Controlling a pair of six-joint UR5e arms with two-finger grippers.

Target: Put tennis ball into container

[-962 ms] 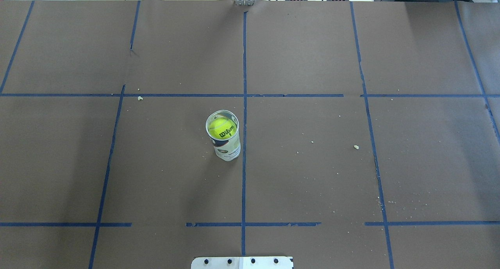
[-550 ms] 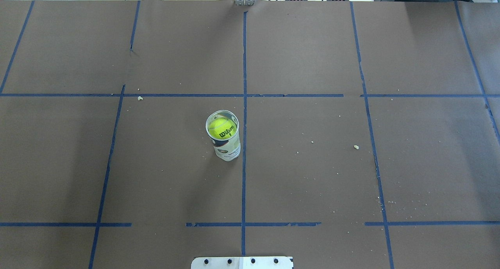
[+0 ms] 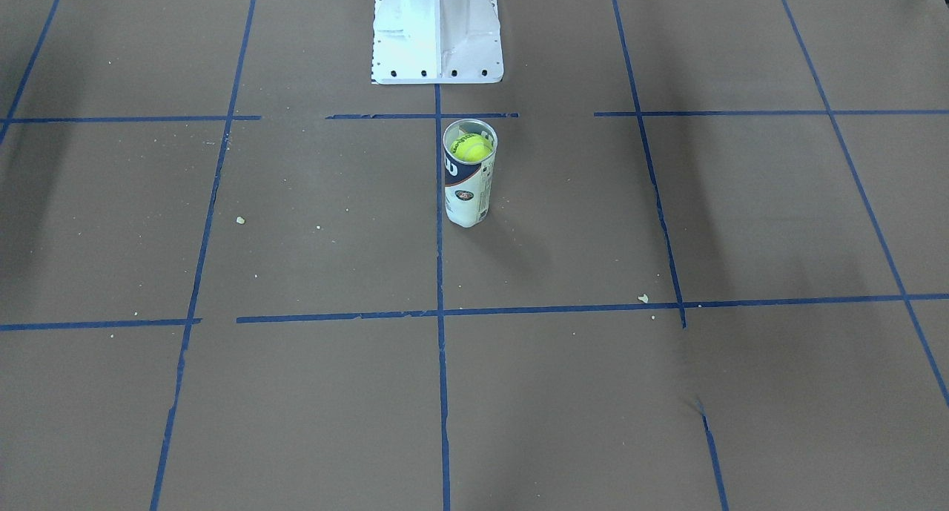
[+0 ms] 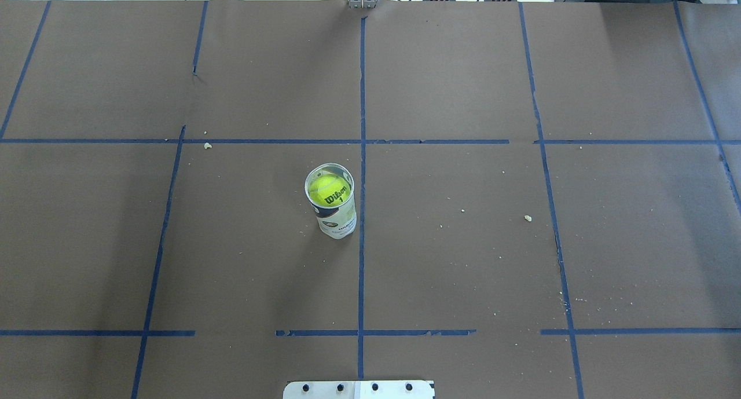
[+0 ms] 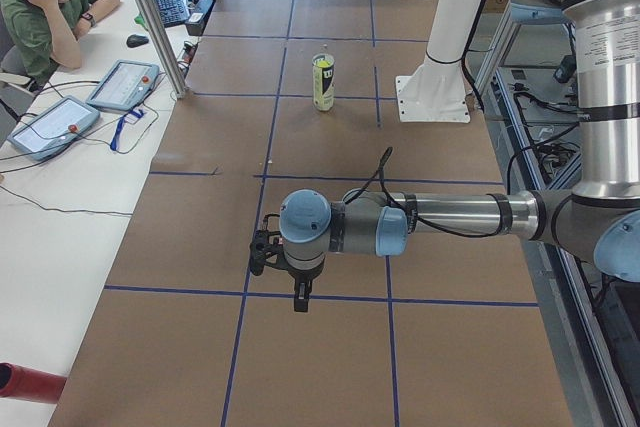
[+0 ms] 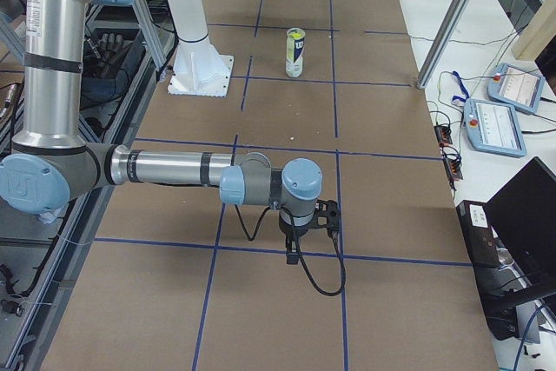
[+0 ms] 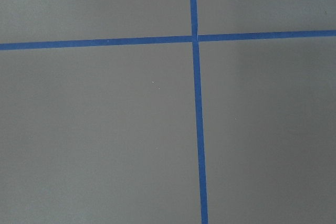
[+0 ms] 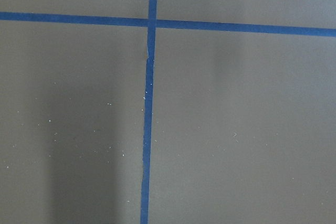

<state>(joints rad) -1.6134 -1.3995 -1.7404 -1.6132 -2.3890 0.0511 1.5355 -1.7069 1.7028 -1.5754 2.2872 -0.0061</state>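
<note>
- Sitting inside the container (image 4: 337, 218), the tennis ball (image 4: 327, 191) shows just below the open rim with its dark lettering facing up. The clear can stands upright beside the centre tape line (image 4: 362, 271), mouth skyward, so its walls hold the ball in.
- The left gripper (image 5: 263, 255) and right gripper (image 6: 326, 217) hang well above the table (image 4: 492, 260) at opposite ends, well apart from the can. Whether their jaws are apart or together cannot be told from these side views.
- With the ball seated and both arms clear of it, the task looks complete.
</note>
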